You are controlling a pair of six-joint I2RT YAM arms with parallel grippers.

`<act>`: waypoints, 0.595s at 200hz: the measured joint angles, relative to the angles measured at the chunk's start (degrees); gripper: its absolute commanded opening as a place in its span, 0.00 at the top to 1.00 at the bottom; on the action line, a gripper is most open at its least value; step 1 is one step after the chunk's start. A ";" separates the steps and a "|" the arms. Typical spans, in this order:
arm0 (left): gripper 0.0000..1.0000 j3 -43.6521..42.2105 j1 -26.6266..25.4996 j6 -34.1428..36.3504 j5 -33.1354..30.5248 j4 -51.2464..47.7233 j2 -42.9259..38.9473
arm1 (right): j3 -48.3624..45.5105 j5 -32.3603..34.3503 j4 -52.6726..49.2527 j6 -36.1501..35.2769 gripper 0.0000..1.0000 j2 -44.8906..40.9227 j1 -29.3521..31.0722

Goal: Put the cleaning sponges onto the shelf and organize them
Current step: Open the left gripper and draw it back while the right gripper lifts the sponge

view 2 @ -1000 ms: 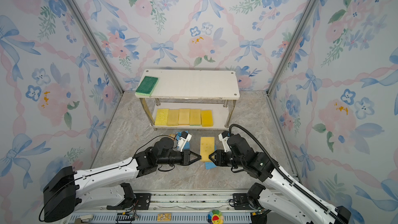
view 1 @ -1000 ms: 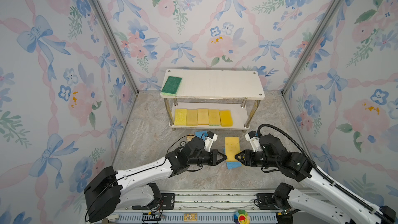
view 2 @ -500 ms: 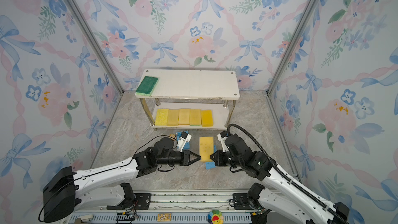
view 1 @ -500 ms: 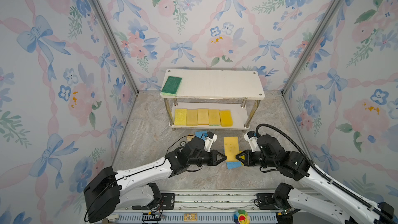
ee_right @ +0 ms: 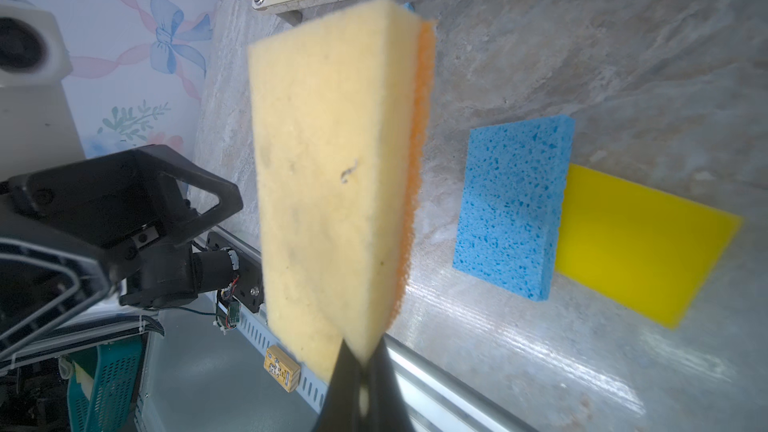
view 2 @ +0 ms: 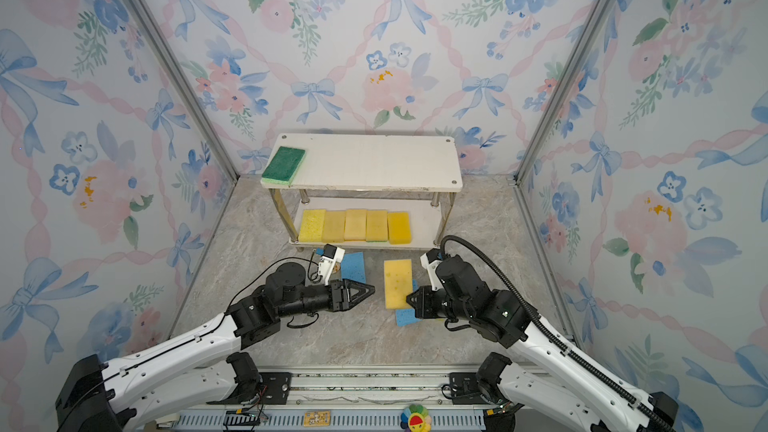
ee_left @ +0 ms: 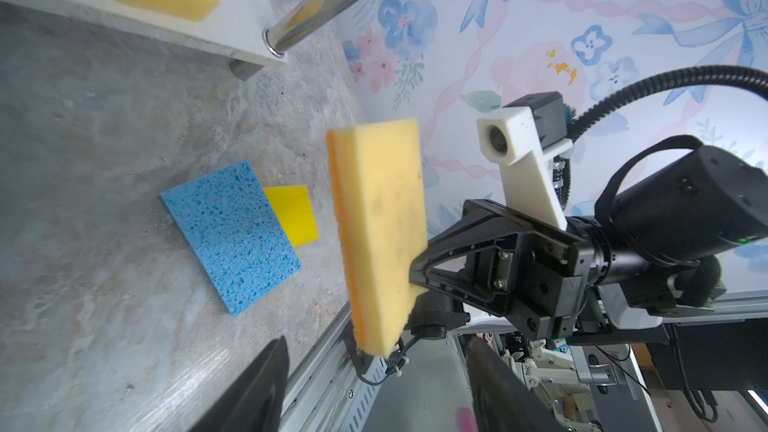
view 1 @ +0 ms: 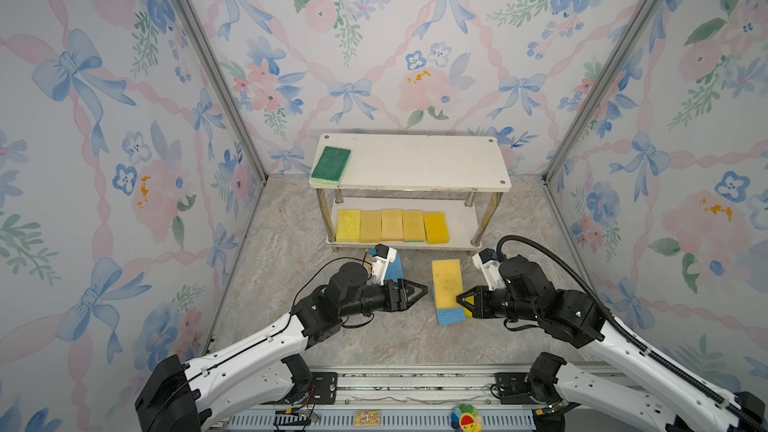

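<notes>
While the right gripper (view 1: pixel 461 300) has its jaws closed on the near corner of a pale yellow sponge with an orange backing (view 1: pixel 446 284), that sponge hangs clear of the worktop (view 1: pixel 291 251), in front of the shelf (view 1: pixel 415 160). The left gripper (view 1: pixel 422 289) stands just beside the sponge's opposite long edge, jaws spread wide and not touching it. Below the held sponge, a light blue sponge (ee_left: pixel 230 234) lies flat, overlapping one edge of a bright yellow sponge (ee_left: pixel 293 216). A second light blue sponge (view 2: pixel 353 267) lies near the shelf's front edge. On the top board, a dark green sponge (view 1: pixel 331 164) occupies the left end; the rest of the board is bare. On the lower board, five yellow sponges (view 1: pixel 392 225) sit edge to edge, leaving open room at the right end.
</notes>
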 measured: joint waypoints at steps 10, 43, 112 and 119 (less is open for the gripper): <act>0.24 -0.79 1.53 0.11 -0.48 -1.31 -2.95 | 1.70 0.02 -0.46 -0.37 0.98 0.00 0.00; 0.21 -4.46 6.51 0.07 -1.27 -4.70 -12.44 | 8.59 0.04 -2.23 -1.75 0.97 0.68 0.02; 0.17 -10.32 8.09 0.11 -1.51 -9.88 -18.71 | 22.45 -0.04 -5.84 -4.81 0.97 5.01 0.02; 0.17 -10.38 8.22 0.22 -1.51 -10.10 -18.69 | 23.61 -0.04 -6.27 -5.14 0.97 5.31 0.02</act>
